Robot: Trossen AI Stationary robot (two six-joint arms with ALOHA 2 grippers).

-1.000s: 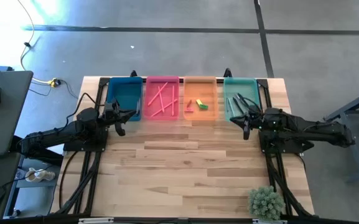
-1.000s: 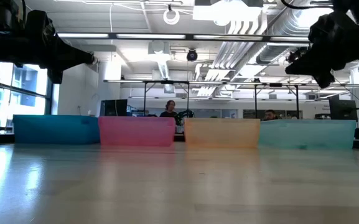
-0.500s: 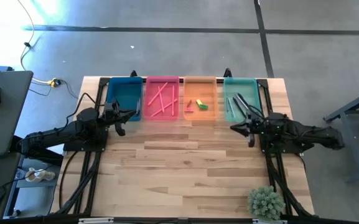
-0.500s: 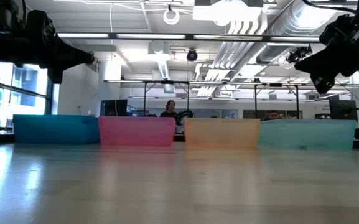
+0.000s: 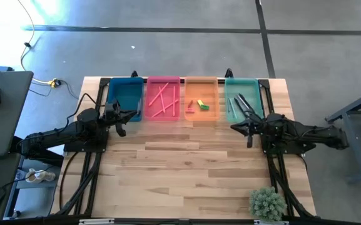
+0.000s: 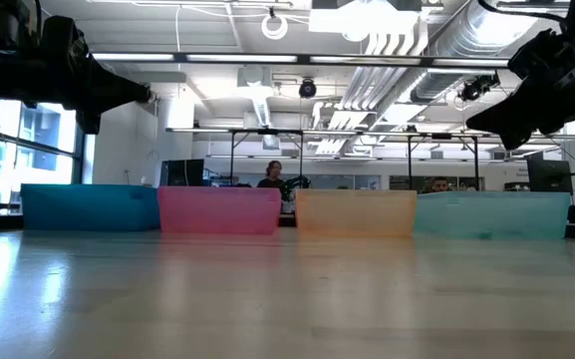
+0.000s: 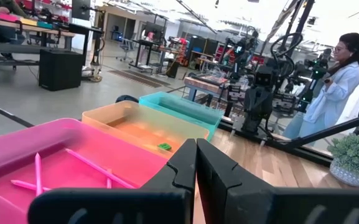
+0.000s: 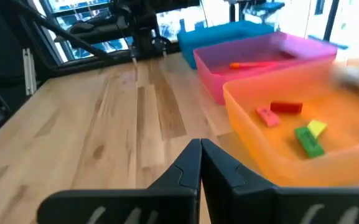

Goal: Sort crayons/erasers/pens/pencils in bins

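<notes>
Right gripper back from mint-green bin

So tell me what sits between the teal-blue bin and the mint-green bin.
In the high view, the pink-red bin holding pencils and the orange bin holding erasers sit between the teal-blue bin and mint-green bin.

Bright, even indoor light; soft focus near the cameras

Ceiling strip lights glare white in the low view, and the table near that camera is blurred with a pale sheen. From above, a bright patch washes the floor at far left. The right wrist view is soft, the orange bin smeared; windows behind blow out.
</notes>
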